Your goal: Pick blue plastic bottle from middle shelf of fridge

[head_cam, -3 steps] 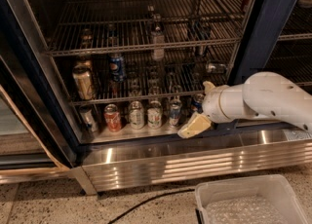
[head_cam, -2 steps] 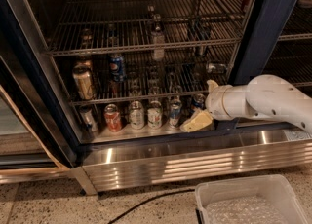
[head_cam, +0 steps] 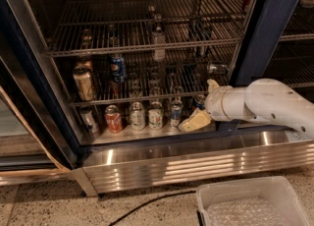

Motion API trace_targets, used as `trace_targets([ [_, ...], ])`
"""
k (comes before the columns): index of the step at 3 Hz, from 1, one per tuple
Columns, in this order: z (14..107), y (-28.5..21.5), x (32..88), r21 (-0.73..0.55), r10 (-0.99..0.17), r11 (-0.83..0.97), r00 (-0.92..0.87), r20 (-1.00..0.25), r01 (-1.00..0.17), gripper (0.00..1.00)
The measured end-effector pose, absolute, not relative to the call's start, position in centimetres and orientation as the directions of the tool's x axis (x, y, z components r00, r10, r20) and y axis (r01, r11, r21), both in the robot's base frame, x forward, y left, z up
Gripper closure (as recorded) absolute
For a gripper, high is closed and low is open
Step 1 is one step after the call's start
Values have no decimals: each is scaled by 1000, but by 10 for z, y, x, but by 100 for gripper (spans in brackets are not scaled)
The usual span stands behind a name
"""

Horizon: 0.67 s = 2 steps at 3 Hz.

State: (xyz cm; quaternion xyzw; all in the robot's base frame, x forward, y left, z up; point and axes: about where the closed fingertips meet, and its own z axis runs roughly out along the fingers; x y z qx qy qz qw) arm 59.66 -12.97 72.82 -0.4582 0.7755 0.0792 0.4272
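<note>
The tall clear plastic bottle (head_cam: 158,41), white-capped and pale-labelled, stands ungrasped on the middle wire rack of the navy-framed fridge (head_cam: 274,23); the cream two-finger gripper (head_cam: 198,104), spread and empty, sits at the fridge's bottom shelf.

Dim, warm light overall. Fridge (head_cam: 274,33) interior dark; racks toward 12 o'clock sank into shadow. Strong glare streaks lay on ribbed steel base panel (head_cam: 196,158) at 6 o'clock. White arm (head_cam: 265,104) at 3 o'clock was brightly lit, nearly washed out. Hand (head_cam: 200,106), just right of centre, stood pale against dark bottom shelf.
</note>
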Motion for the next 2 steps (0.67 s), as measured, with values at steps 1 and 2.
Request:
trace_targets([
  [1, 744, -113, 629, -341, -618, 581, -128, -776, -739, 0],
  [2, 767, -103, 671, -397, -574, 617, -43, -818, -679, 0],
])
